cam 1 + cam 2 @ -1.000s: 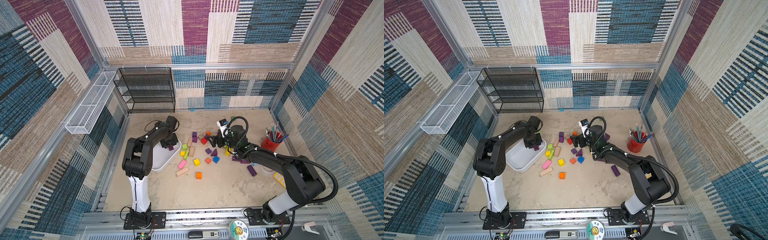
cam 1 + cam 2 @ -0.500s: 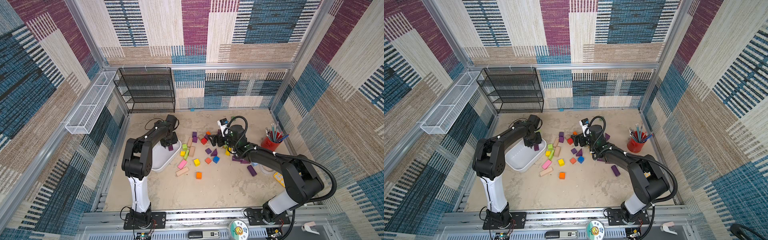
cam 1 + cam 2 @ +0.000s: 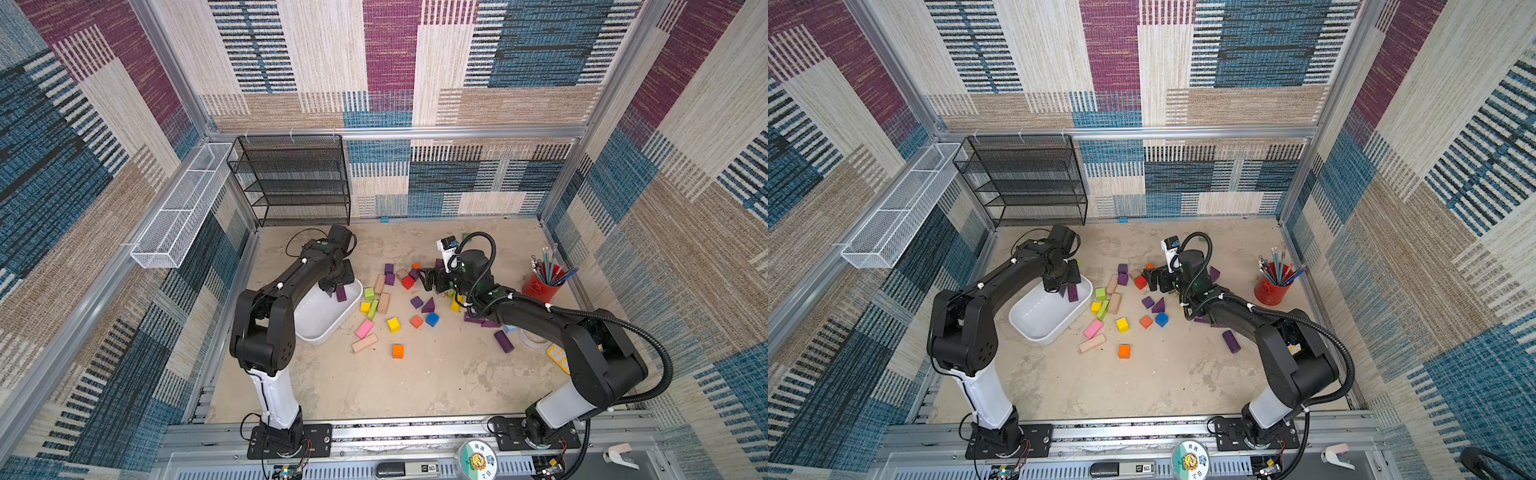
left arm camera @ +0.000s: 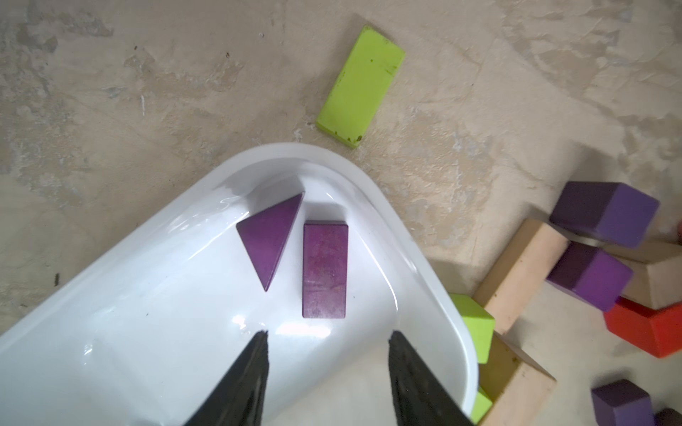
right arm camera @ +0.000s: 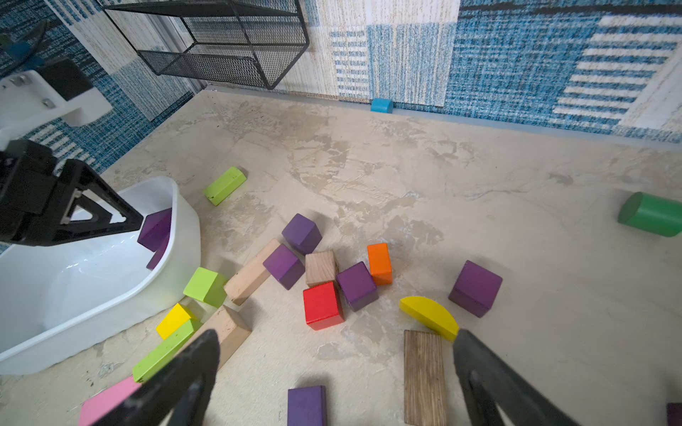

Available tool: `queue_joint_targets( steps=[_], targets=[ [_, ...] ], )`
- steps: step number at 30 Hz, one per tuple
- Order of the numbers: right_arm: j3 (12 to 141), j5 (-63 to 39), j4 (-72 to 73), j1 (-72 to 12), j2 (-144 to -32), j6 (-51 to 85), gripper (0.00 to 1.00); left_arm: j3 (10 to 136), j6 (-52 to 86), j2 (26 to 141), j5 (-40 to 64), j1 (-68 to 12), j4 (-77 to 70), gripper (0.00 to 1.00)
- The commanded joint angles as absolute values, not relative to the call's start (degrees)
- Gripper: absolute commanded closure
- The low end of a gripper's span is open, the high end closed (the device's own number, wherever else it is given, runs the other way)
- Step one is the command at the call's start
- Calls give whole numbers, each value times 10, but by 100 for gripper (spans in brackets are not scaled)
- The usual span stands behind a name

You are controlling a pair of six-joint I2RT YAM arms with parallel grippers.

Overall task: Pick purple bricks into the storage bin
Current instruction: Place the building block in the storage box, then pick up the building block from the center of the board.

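Observation:
The white storage bin [image 3: 322, 322] [image 3: 1040, 318] [image 4: 147, 313] [image 5: 92, 295] stands at the left of the floor. A purple oblong brick [image 4: 324, 269] [image 3: 341, 293] and a purple wedge [image 4: 271, 236] lie inside its far end. My left gripper [image 4: 328, 333] [image 3: 334, 286] [image 3: 1059, 286] hangs just above them, open and empty. Several purple bricks lie loose mid-floor: cubes [image 5: 302, 233] [image 5: 283, 266] [image 5: 357, 286] [image 5: 475, 288], an oblong [image 5: 307, 405], a wedge [image 3: 428, 305] and a cylinder [image 3: 503, 341]. My right gripper [image 5: 335, 333] [image 3: 428, 280] hovers open over this cluster, holding nothing.
Mixed among them are a red cube [image 5: 323, 304], yellow half-round [image 5: 428, 317], brown plank [image 5: 423, 376], pink oblong [image 3: 364, 328], blue cube [image 3: 432, 319] and orange cube [image 3: 397, 351]. A red pencil cup [image 3: 540, 286] stands right, a black rack [image 3: 299, 178] at the back, a wire basket [image 3: 178, 216] on the left wall.
My left gripper's jaws have spread apart over the bin, and the purple oblong now lies free inside it. The right arm has hardly moved.

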State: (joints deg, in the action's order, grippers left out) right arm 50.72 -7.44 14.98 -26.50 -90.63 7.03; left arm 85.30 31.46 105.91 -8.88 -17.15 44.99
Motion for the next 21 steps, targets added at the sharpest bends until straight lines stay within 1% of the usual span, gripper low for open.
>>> queue_joint_targets(
  steps=[1, 8, 11, 12, 15, 21],
  targets=[
    [506, -64, 158, -265, -903, 74, 1, 862, 288, 1043, -107, -180, 467, 42],
    [506, -51, 159, -265, -907, 71, 1, 885, 254, 1025, -131, -216, 468, 29],
    [506, -46, 161, -265, -913, 70, 1, 904, 235, 1031, -136, -230, 474, 26],
    [505, -45, 165, -265, -914, 70, 1, 910, 225, 1034, -138, -234, 474, 23],
    [502, -42, 177, -265, -923, 69, 1, 928, 205, 1046, -145, -242, 479, 18],
    [497, -31, 187, -265, -933, 60, 1, 963, 180, 1066, -144, -261, 482, 15]
  ],
)
